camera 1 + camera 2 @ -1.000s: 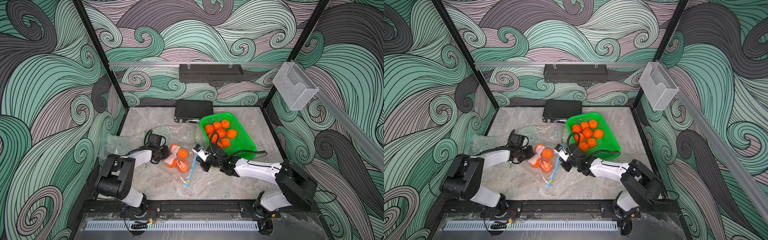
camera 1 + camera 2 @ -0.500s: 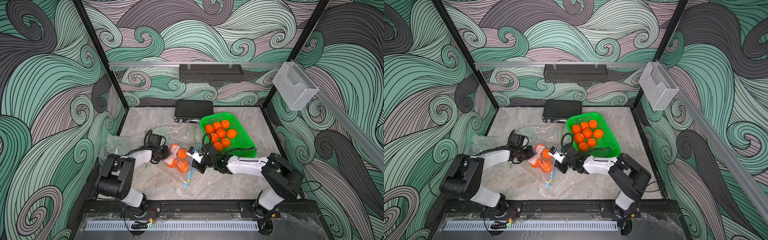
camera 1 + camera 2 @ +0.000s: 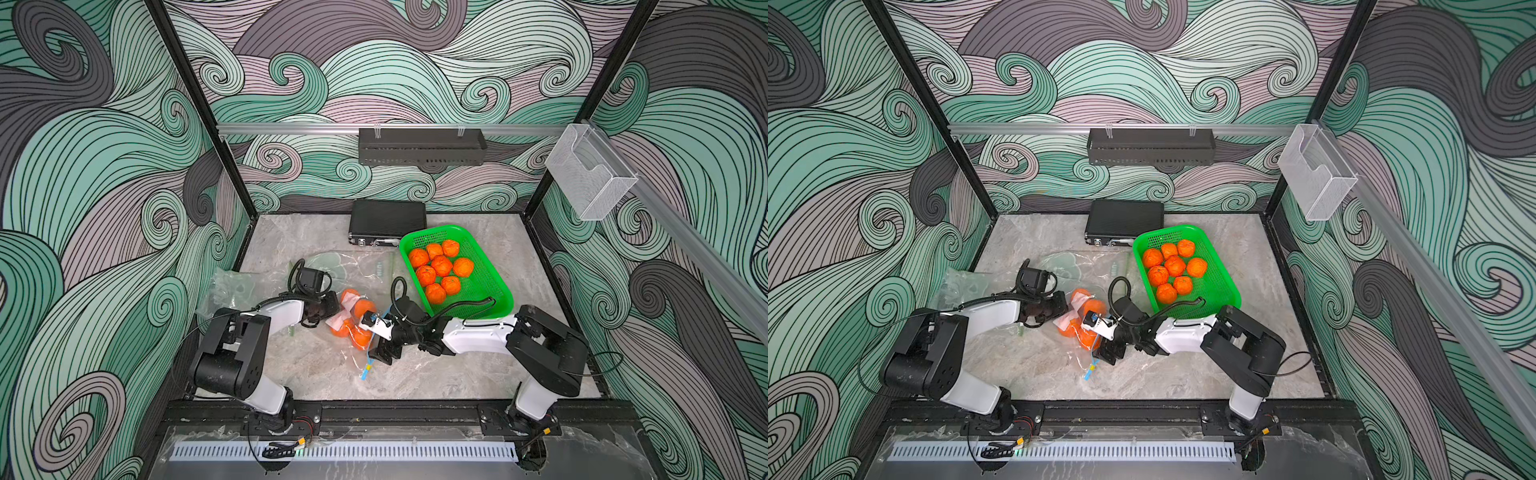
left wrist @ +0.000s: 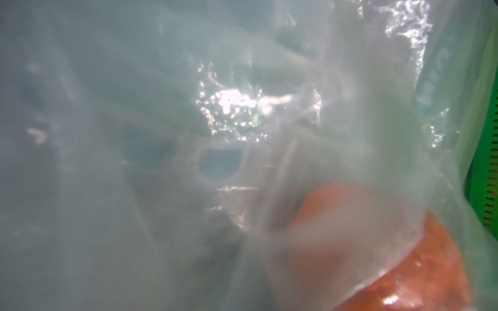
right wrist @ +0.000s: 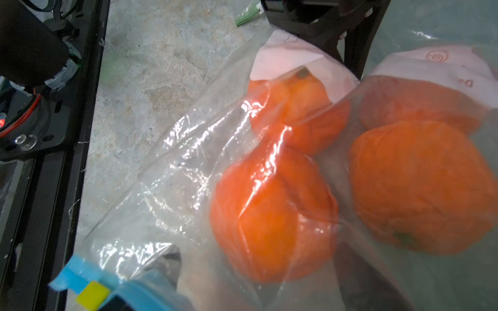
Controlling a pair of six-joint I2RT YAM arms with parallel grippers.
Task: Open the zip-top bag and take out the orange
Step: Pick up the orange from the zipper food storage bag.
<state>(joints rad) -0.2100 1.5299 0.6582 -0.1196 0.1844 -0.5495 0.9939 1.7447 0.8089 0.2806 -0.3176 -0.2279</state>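
Shows a crinkled clear zip-top bag (image 5: 175,188) lying on the grey stone tabletop (image 5: 151,67), with several oranges (image 5: 272,212) pressed together inside, blue zip strip (image 5: 80,272) and yellow slider (image 5: 93,294) nearest the lens.

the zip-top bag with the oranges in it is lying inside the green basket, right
No. The zip-top bag lies on the table beside the green basket, not inside it; both top views show this. It does have oranges in it.
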